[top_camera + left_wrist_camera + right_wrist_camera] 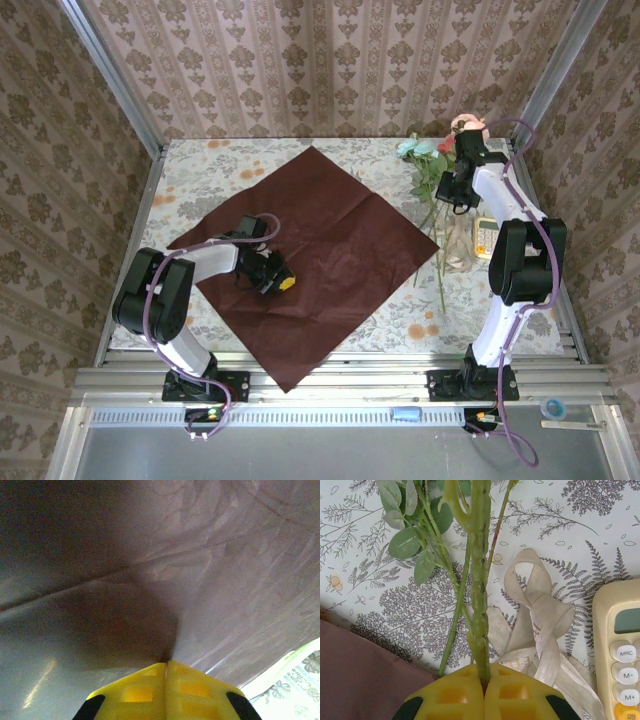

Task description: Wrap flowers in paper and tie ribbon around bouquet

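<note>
A: left gripper (166, 669)?
B: Fingers together, pinching the paper (330, 240) on its near-left part.
A: right gripper (484, 682)?
B: Clamped on a stem of the flowers (421, 150), far right of the paper. ribbon (540, 610) lies beside the calculator (620, 645).

Centre of the overhead frame, the dark red paper (340, 230) is thin, matt and creased, with a faint sheen up close. The flowers (480, 580) have a ridged, slightly glossy plastic stem and matt leaves. Centre right, the cream ribbon (540, 610) has a smooth satin sheen. At the right edge, the calculator (620, 645) is glossy plastic. The tablecloth (590, 530) is matt and printed.
</note>
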Tool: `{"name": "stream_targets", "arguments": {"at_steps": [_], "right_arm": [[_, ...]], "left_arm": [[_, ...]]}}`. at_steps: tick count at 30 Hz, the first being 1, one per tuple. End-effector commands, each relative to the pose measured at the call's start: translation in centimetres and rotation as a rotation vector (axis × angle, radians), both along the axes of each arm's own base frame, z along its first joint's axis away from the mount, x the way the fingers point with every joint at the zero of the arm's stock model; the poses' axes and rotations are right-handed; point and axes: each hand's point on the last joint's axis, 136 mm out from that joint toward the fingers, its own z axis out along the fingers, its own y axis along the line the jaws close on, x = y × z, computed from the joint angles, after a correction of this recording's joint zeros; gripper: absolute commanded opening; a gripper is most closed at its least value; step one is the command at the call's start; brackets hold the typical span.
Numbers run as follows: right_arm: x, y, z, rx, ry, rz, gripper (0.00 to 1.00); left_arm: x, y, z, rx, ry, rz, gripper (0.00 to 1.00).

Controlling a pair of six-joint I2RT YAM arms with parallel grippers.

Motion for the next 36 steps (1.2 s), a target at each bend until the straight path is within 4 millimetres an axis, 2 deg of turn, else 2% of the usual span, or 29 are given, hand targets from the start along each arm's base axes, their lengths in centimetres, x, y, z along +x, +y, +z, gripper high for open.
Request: {"name": "stream_targets", "arguments": {"at_steps": [1,3,5,7,12,16,21,26,32,33,36], "right_arm": [[0.1,0.7,3.7,-0.014,-0.096,0.031,0.00],[0.5,2.6,4.9,0.018,-0.132,0.062,0.00],[0.8,5.7,5.6,0.081,-0.163,0.106,0.00],[0.9,9.7,6.0,0.146,-0.183,0.162,0.00],[0.9,21.4,5.9,0.384,-0.210,0.274,0.00],[1.6,29.4,5.4,0.530,-0.212,0.325,0.00],[1.9,37.0,3.9,0.620,-0.169,0.376,0.00],[1.9,41.2,0.9,0.638,-0.097,0.378,0.00],[0.9,44.5,-2.2,0.648,-0.001,0.430,0.00],[0.6,44.6,-2.8,0.636,0.025,0.438,0.03],[0.2,43.3,-2.8,0.588,0.050,0.443,0.37]], "left_arm": [[0.6,-0.5,0.7,-0.015,-0.028,-0.016,0.02],[0.8,-0.6,1.1,-0.019,-0.043,-0.011,0.02],[1.0,-0.6,1.6,-0.025,-0.055,-0.005,0.02],[1.3,-0.7,2.2,-0.034,-0.072,-0.001,0.02],[2.3,-0.4,4.5,-0.068,-0.121,0.030,0.06],[3.0,2.7,4.3,-0.044,-0.121,0.083,0.08],[4.2,5.8,2.2,-0.033,-0.120,0.107,0.00],[4.3,6.9,0.5,-0.022,-0.094,0.108,0.00],[3.4,5.3,-0.5,-0.059,-0.068,0.127,0.00],[3.3,4.9,-0.6,-0.059,-0.065,0.126,0.00],[3.0,4.4,-0.5,-0.050,-0.063,0.122,0.00]]}}
